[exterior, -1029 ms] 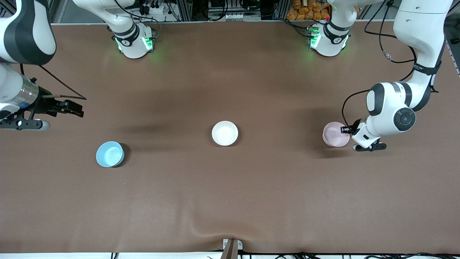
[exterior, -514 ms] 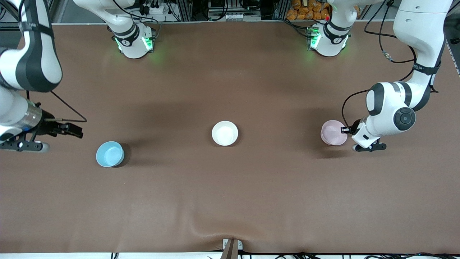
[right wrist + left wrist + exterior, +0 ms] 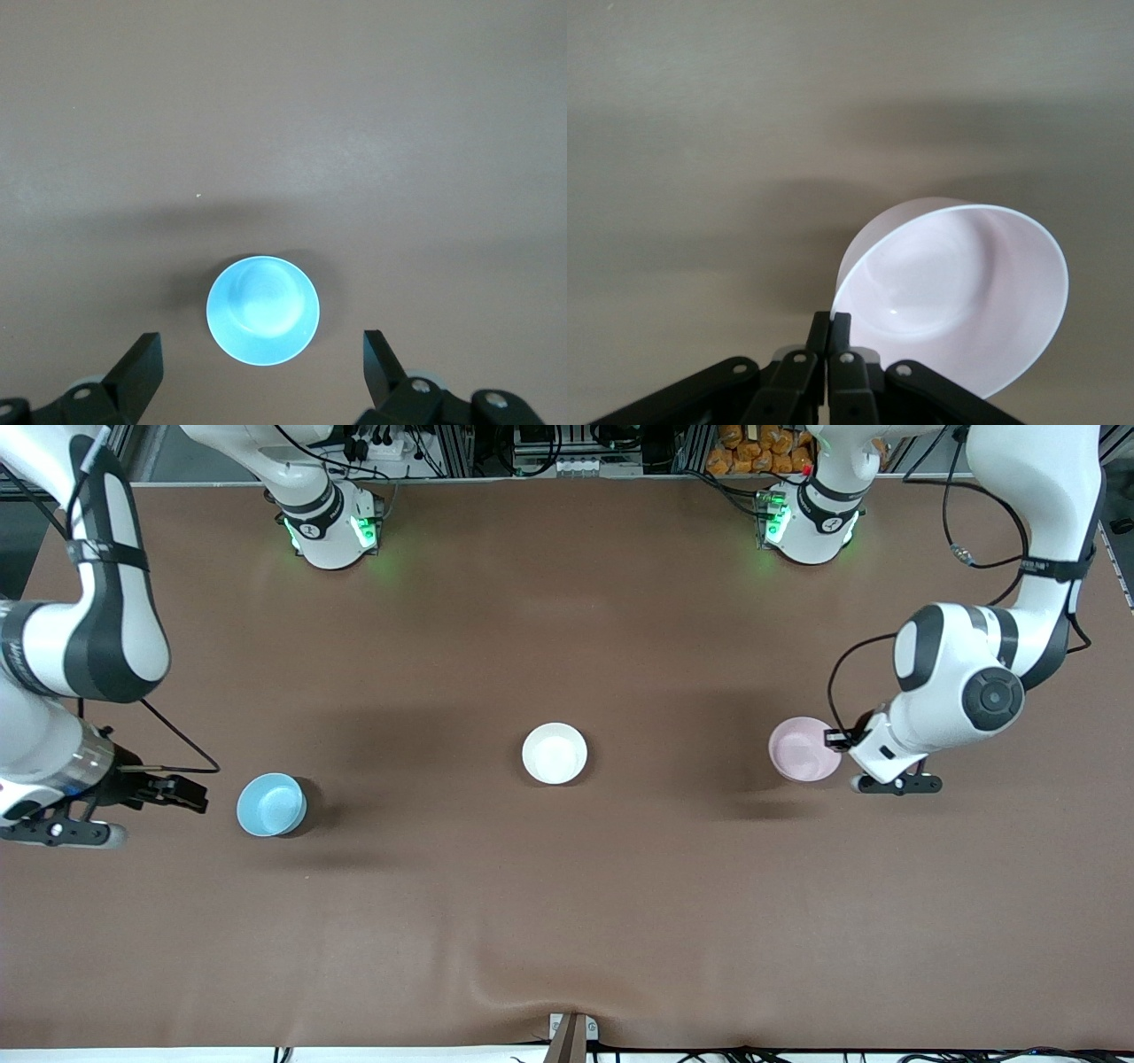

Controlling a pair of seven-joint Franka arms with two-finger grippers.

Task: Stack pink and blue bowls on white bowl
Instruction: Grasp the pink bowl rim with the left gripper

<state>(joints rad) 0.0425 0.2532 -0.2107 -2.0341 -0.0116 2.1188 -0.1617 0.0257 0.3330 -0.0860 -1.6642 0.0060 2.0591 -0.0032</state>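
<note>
You are at the first carry of the stack: your left gripper (image 3: pixel 834 738) is pinched shut on the rim of the small glossy pale pink bowl (image 3: pixel 803 749), and in the left wrist view the fingertips (image 3: pixel 829 326) clamp the bowl's edge (image 3: pixel 957 292) while it hangs tilted above its own shadow on the brown table covering (image 3: pixel 567 903), so it looks lifted clear. It sits over the left arm's end of the table, well apart from the small glossy off-white bowl (image 3: pixel 555 753) at the middle, which is empty. The small glossy sky-blue bowl (image 3: pixel 271 804) rests untouched toward the right arm's end. Your right gripper (image 3: pixel 182 793) hovers just beside it with jaws spread wide; the right wrist view shows the blue bowl (image 3: pixel 262 309) between the two open fingers (image 3: pixel 135 367) but below them. Next, I judge, you should carry the pink bowl over the white one, level it, centre it and only then release, since a rim pinch lets a bowl swing. Against the picture from a second ago, the pink bowl has shifted toward the white bowl and left the table, and the right arm has swung down from a spot farther from the front camera to line up with the blue bowl.
</note>
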